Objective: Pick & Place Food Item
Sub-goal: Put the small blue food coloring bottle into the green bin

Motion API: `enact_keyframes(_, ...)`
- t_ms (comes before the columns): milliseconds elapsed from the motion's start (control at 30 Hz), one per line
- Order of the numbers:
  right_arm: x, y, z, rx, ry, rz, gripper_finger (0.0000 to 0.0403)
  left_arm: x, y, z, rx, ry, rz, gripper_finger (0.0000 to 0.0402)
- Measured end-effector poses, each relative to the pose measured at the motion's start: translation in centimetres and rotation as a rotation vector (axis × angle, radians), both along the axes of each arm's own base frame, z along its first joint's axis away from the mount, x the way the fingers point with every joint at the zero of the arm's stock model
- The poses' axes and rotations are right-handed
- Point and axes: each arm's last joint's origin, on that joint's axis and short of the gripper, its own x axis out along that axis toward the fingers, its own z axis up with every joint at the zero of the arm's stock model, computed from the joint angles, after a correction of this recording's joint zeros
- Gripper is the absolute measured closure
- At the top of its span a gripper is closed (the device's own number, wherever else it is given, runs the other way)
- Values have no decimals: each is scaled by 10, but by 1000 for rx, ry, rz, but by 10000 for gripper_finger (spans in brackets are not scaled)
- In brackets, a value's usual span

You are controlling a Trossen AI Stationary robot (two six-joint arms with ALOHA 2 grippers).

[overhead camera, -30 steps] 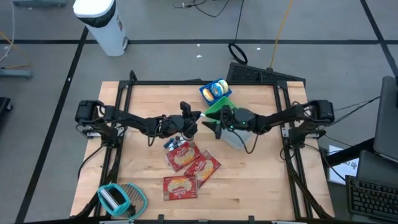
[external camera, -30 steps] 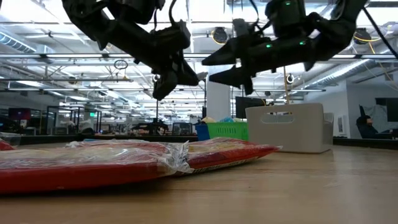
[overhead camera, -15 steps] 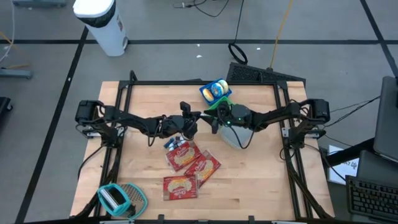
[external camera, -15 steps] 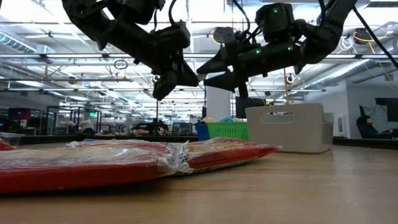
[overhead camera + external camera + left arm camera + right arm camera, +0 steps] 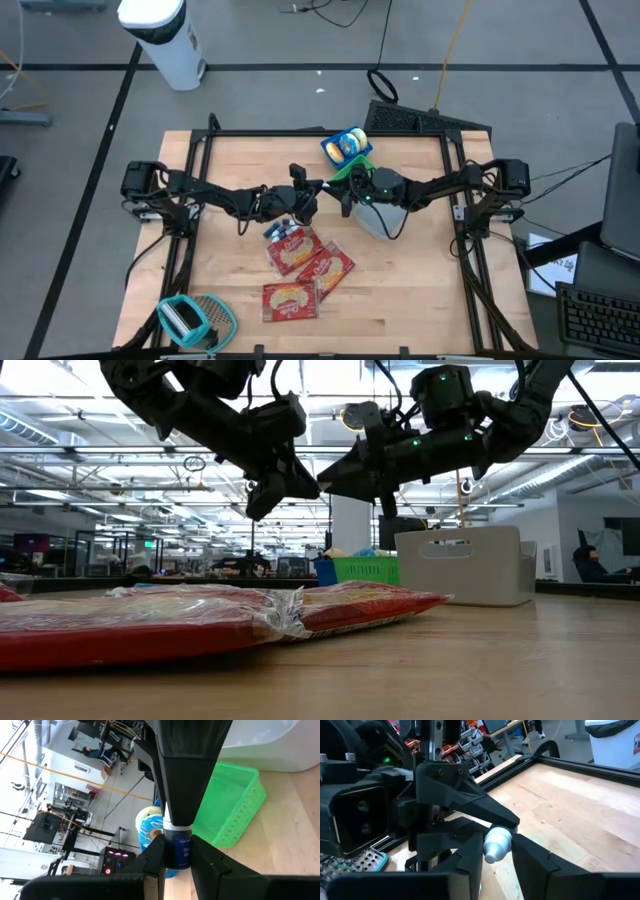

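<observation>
right claw (image 5: 346, 197) just clenched onto the bottle (image 5: 182, 848) that left claw (image 5: 311, 201) grasps, 12 o'clock of worktop (image 5: 410, 300) centre; handover likely underway.

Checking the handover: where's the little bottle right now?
The little bottle hangs in mid-air over the table's middle, gripped by the left pincer, with the right pincer at its white cap, near the green basket.
</observation>
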Motion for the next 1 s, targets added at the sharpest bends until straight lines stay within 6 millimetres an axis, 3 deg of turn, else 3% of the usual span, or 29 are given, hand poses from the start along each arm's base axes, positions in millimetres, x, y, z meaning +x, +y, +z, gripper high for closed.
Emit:
enact_keyframes(367,0,0,0,-27,6,4,338,0,-1,1,1,-9,13,326)
enact_keyframes(600,-2,-2,2,-70,26,10,341,-2,-10,3,10,-62,136,223)
enact_keyframes(800,-16,-14,12,-70,108,-10,338,-2,-16,3,-115,-153,170,141)
enact_keyframes(1000,-39,-19,19,-59,297,-28,340,-8,10,-10,-343,-148,226,118)
